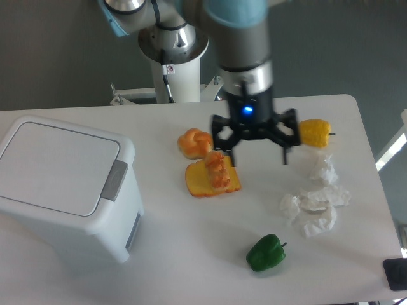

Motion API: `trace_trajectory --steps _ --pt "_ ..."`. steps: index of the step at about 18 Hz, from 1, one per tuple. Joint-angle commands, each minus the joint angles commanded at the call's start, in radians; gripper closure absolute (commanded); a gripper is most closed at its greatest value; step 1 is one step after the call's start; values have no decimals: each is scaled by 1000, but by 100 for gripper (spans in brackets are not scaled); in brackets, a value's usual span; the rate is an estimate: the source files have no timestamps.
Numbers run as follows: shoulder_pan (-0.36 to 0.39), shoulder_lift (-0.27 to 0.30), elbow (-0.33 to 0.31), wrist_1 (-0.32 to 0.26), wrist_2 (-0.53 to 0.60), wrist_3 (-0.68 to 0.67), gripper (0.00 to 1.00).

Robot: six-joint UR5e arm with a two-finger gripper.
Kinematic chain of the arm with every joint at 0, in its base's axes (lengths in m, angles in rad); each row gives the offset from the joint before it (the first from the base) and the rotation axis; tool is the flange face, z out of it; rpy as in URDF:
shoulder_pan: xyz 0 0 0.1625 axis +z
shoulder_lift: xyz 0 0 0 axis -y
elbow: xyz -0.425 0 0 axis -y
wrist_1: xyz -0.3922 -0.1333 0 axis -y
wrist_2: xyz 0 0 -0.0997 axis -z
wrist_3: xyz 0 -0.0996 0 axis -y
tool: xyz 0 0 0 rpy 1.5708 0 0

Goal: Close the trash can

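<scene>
Bin: large white boxy plastic trash can (63,184), lid lying flat; rigid, light, smooth.
Contact: judged best pressing the lid top.
Jaws: gripper (257,154) spread wide, grasping nothing.

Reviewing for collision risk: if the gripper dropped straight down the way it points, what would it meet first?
Probably bare table: the open gripper hangs just right of the orange food slab, though one fingertip might clip it; depth is unclear.

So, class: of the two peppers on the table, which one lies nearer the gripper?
The green pepper, near the front edge; the yellow pepper sits farther off.
</scene>
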Motion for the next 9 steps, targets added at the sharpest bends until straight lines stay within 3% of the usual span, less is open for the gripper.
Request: trace_trajectory --steps 5,7,9 --pt "126 -110 14 6 0 377 0" --pt "166 -166 58 17 2 526 0" --pt "181 -184 66 12 8 570 0"
